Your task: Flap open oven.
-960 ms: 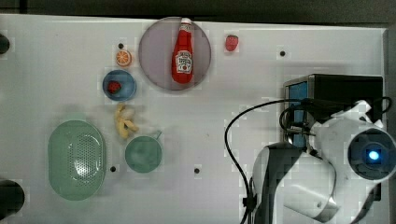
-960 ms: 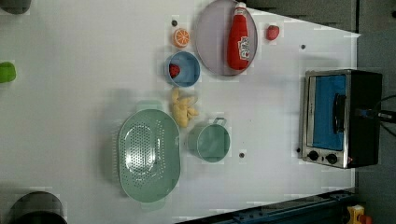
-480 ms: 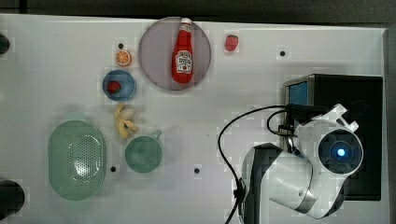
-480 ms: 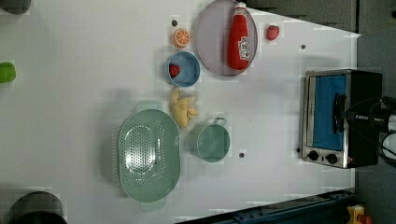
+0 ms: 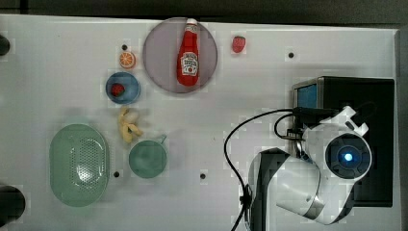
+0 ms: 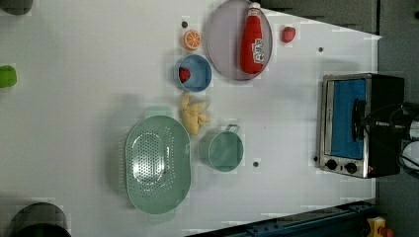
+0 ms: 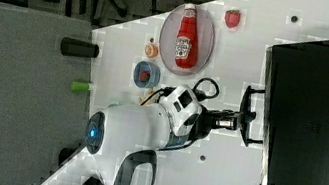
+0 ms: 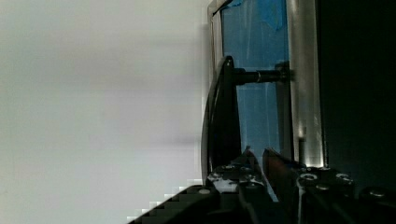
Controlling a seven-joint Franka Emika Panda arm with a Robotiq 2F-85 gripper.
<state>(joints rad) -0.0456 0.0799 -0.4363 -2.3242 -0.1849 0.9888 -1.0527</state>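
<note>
Oven (image 6: pixel 360 126) sits at 3 o'clock on the white table (image 6: pixel 74 123) in left view, door shut w/ blue glass. Gripper (image 7: pixel 244 117) is at the curved handle (image 7: pixel 246 115) – fingers (image 8: pixel 250 161) nearly together, both on the door side of the bar – firm clamp can't be confirmed.

The white arm (image 7: pixel 147 125) reaches level across the right view toward that view's right, its wrist ending in the dark gripper (image 7: pixel 243 120). The jaws stand nearly together, a narrow slit between them. In the wrist view the fingertips (image 8: pixel 250 161) sit close side by side, with the oven's handle (image 8: pixel 224 116) just ahead of the jaws. From the top view the elbow housing (image 5: pixel 347 156) hides the jaws beneath it.
</note>
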